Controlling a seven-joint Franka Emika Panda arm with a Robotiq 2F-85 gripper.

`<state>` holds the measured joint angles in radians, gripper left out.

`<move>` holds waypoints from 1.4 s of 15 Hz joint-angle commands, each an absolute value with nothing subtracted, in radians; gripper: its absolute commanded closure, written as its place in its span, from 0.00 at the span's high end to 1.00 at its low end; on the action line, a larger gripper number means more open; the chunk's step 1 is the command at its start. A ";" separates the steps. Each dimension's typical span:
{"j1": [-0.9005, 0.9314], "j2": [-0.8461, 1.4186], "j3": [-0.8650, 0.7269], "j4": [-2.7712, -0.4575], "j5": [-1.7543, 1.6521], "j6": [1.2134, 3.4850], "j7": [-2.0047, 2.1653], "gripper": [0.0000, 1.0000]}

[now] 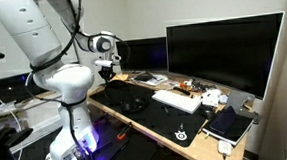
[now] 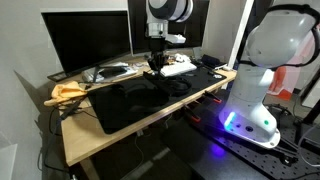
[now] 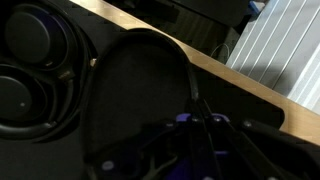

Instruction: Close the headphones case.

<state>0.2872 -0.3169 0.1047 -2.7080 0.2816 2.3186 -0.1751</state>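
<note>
"Two shells, hinged and open, one lifted: is that the headphones case (image 3: pixel 95 120)?"

"Yes. It rests on the black mat (image 2: pixel 130 105) of the wooden desk (image 3: pixel 235 85), just under the gripper (image 3: pixel 205 145). In the wrist view the headphones (image 3: pixel 25 75) fill the half at nine o'clock. The empty lid (image 3: pixel 140 100) is the oval at the centre."

"How should it handle?"

"Probably light and semi-rigid: a moulded shell with a matte skin and a rounded rim. The lid should swing on its hinge with little force, though the whole case could slide on the mat. The lid's free rim, toward three o'clock, looks the best place to catch it and fold it over toward nine."

"And the claw?"

"Its dark fingers enter at six o'clock, blurred. They are nearly closed, and the lid's rim is held between them."
</note>
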 commanded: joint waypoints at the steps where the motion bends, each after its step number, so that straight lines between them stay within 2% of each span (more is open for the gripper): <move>1: 0.284 -0.414 0.052 -2.773 0.356 2.328 -0.295 0.01; 5: 0.282 -0.462 0.005 -2.809 0.390 2.320 -0.377 0.01; 6: 0.279 -0.402 0.018 -2.767 0.369 2.315 -0.347 0.03; 13: 0.280 -0.426 0.008 -2.782 0.369 2.315 -0.354 0.03; 14: 0.280 -0.426 0.008 -2.782 0.369 2.315 -0.354 0.01; 21: 0.292 -0.461 -0.129 -2.780 0.501 2.208 -0.624 0.01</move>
